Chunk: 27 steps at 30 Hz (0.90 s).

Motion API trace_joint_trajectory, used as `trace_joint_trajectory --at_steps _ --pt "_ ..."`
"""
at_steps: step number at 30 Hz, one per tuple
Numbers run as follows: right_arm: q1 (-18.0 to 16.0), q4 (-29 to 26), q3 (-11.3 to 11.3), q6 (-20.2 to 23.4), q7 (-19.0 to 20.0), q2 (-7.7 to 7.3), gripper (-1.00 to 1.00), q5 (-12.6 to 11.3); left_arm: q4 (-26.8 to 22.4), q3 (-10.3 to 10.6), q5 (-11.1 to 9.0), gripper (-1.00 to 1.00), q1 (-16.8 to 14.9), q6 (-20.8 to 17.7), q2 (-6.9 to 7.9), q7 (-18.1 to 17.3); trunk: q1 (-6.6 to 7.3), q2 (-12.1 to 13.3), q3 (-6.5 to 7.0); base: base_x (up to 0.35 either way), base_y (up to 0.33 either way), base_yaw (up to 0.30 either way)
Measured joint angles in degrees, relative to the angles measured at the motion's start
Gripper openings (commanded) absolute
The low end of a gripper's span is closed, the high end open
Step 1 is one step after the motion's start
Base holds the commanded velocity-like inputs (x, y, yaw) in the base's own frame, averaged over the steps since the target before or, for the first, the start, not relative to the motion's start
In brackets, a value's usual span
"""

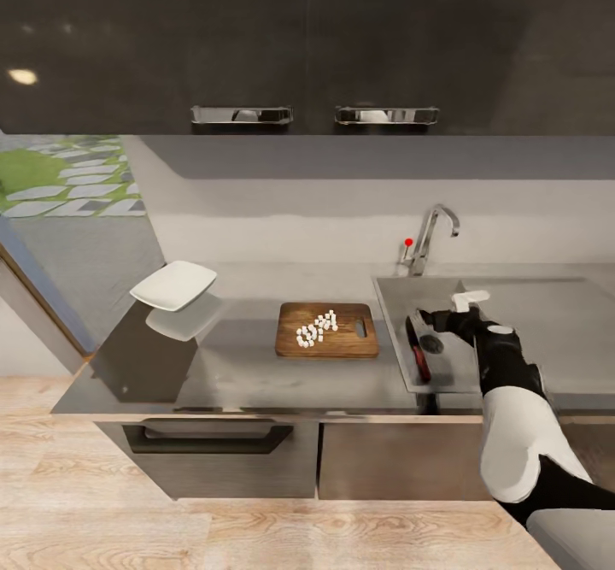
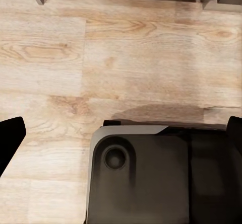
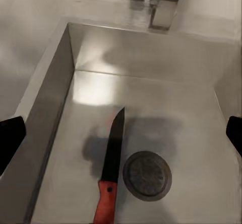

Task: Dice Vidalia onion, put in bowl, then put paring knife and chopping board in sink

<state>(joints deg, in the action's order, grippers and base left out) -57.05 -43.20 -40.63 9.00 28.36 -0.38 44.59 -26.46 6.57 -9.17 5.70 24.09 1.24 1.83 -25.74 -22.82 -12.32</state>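
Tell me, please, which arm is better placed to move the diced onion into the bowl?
Probably the right: its gripper hangs over the sink beside the chopping board, jaws open, the paring knife released. The left gripper faces the floor.

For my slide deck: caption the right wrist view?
Red-handled, dark-bladed paring knife lying flat in the grey sink beside the round drain.

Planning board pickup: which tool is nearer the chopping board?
Right. The right tool hangs over the sink, beside the chopping board; the left tool points at the wood floor.
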Motion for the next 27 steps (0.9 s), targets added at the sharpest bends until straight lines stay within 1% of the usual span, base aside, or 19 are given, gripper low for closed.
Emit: trace_joint_trajectory --at_steps 1,2,3,4,5,6,7,9,12,18,23,27 --pt "1.57 -4.60 0.04 0.68 0.13 2.31 1.00 0.03 0.01 -0.01 0.00 1.00 0.00 0.00 0.00 0.00 0.00 0.00 0.00 0.000 0.000 0.000" --pt "3.34 -9.69 -0.02 2.05 0.23 4.96 1.00 0.06 0.01 0.00 0.00 1.00 0.00 -0.01 0.00 0.00 0.00 0.00 0.00 0.000 0.000 0.000" --pt "5.91 -17.05 -0.07 5.25 0.28 8.79 1.00 0.09 0.01 0.01 0.00 1.00 0.00 0.02 0.00 0.00 0.01 -0.01 0.00 0.000 0.000 0.000" --pt "7.33 -21.19 -0.11 7.67 0.31 10.25 1.00 0.15 0.00 0.01 0.00 1.00 0.00 0.04 0.00 0.00 0.00 0.00 0.00 0.000 0.000 0.000" --pt "8.60 -24.73 -0.12 10.92 0.33 10.30 1.00 0.15 0.00 0.00 0.00 1.00 0.01 0.05 0.00 0.00 0.00 0.00 0.00 0.000 0.000 0.000" --pt "9.13 -26.04 -0.10 12.65 0.34 10.30 1.00 0.14 0.00 0.01 0.00 1.00 0.00 0.06 0.00 0.00 0.00 0.01 0.00 0.000 0.000 0.000" --pt "9.56 -26.65 -0.08 14.14 0.34 10.31 1.00 0.32 -0.01 0.01 0.00 1.00 0.00 0.07 0.00 0.00 0.00 0.01 0.00 0.000 0.000 0.000" --pt "9.88 -25.89 -0.03 15.23 0.36 10.31 1.00 0.76 -0.01 0.02 -0.01 1.00 0.00 0.07 0.00 0.00 0.00 0.01 0.00 0.000 0.000 0.000" --pt "10.00 -24.84 0.09 15.65 0.35 10.31 1.00 1.25 0.00 0.00 -0.01 1.00 0.00 0.05 0.00 0.00 0.00 0.01 0.00 0.000 0.000 0.000" --pt "10.03 -23.67 0.28 15.75 0.45 10.31 1.00 1.41 0.01 -0.02 -0.01 1.00 0.00 -0.01 0.07 0.00 0.00 0.01 0.00 0.006 0.009 0.000" --pt "10.03 -23.49 0.32 15.74 0.61 10.30 1.00 1.42 -0.01 -0.02 -0.02 1.00 0.01 -0.01 0.09 0.00 0.01 0.01 0.00 0.097 0.205 0.000" --pt "10.03 -23.47 0.32 15.74 1.53 10.29 1.00 1.43 -0.01 0.00 -0.02 1.00 0.01 -0.01 0.09 0.00 0.01 0.01 0.00 0.116 0.260 0.000"
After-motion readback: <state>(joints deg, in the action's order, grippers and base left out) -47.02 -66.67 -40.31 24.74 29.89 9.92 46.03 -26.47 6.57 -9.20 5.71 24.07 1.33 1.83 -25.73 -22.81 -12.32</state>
